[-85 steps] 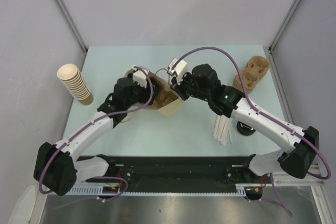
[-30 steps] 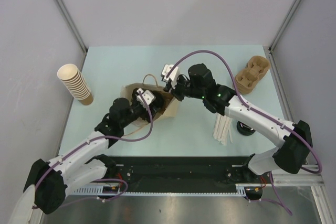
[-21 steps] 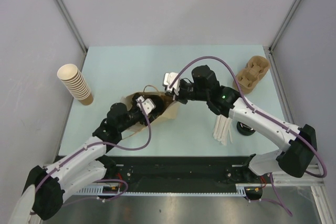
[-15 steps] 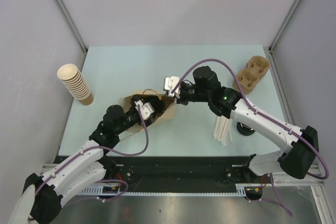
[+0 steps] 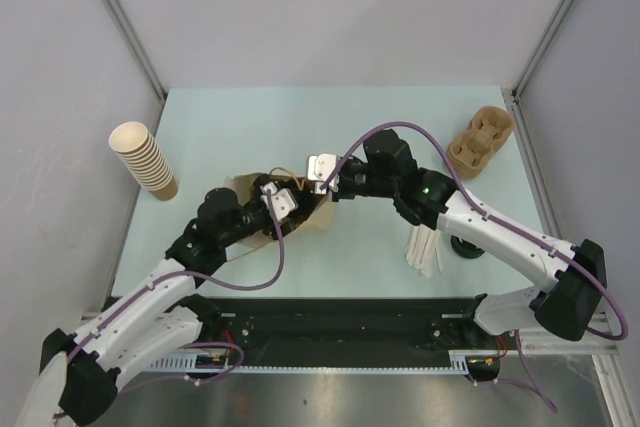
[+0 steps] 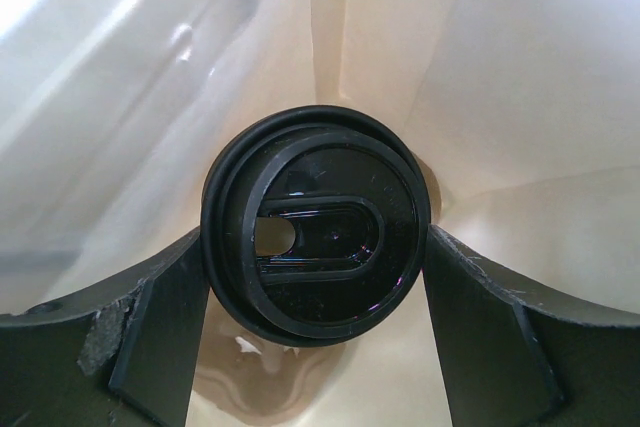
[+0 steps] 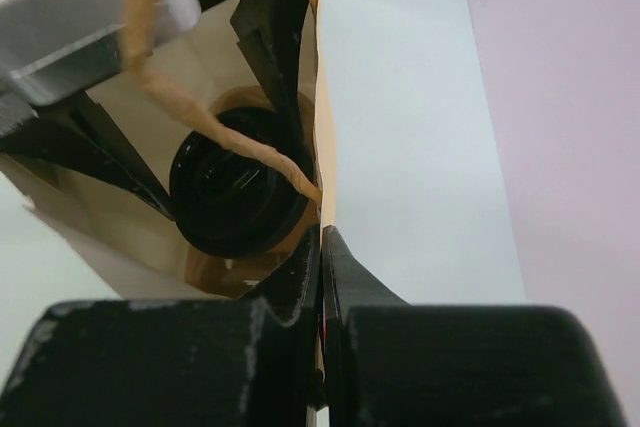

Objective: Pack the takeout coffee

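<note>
brown paper bag [image 5: 318,217] sits mid-table [image 5: 300,127]. the right gripper [image 7: 321,239] is pinched tight on the bag's rim, next to a twine handle [image 7: 200,117]. the left gripper [image 6: 315,247] is inside the bag, fingers [image 6: 160,327] spread wide on either side of the takeout cup [image 7: 235,192], which wears a black lid and sits deep in the bag. whether those fingers press on it cannot be told. a spare pulp carrier tray [image 5: 480,142] is well apart, at the far right edge.

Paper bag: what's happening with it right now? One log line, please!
left gripper: inside paper bag, shut on lidded cup | right gripper: pinching bag's rim | cup carrier: one inside bag, a spare on table
</note>
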`<state>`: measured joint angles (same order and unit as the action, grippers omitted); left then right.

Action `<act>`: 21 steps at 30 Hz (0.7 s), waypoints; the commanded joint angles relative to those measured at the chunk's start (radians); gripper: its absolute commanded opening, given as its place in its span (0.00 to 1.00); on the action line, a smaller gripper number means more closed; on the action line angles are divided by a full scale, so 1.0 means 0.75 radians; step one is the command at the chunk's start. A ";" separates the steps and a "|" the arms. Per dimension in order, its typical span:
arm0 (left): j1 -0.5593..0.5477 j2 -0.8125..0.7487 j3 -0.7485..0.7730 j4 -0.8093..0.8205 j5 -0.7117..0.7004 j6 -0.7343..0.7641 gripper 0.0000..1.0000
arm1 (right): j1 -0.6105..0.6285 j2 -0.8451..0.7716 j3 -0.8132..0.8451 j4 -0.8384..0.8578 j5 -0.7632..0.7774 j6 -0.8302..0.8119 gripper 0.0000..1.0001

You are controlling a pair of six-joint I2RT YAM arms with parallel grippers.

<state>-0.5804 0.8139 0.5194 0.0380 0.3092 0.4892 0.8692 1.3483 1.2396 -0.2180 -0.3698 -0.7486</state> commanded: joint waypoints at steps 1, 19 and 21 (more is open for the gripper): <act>-0.003 -0.111 0.132 -0.159 0.015 -0.032 0.00 | 0.019 -0.027 0.008 0.039 0.059 -0.104 0.00; 0.031 -0.116 0.216 -0.180 -0.065 -0.642 0.00 | 0.064 0.014 0.022 0.123 0.327 0.100 0.00; 0.031 -0.124 0.199 -0.114 -0.052 -0.642 0.00 | 0.054 0.023 0.047 0.084 0.325 0.194 0.00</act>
<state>-0.5655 0.7631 0.6788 -0.1936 0.2363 0.0994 0.9218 1.3521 1.2396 -0.1722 -0.1860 -0.7235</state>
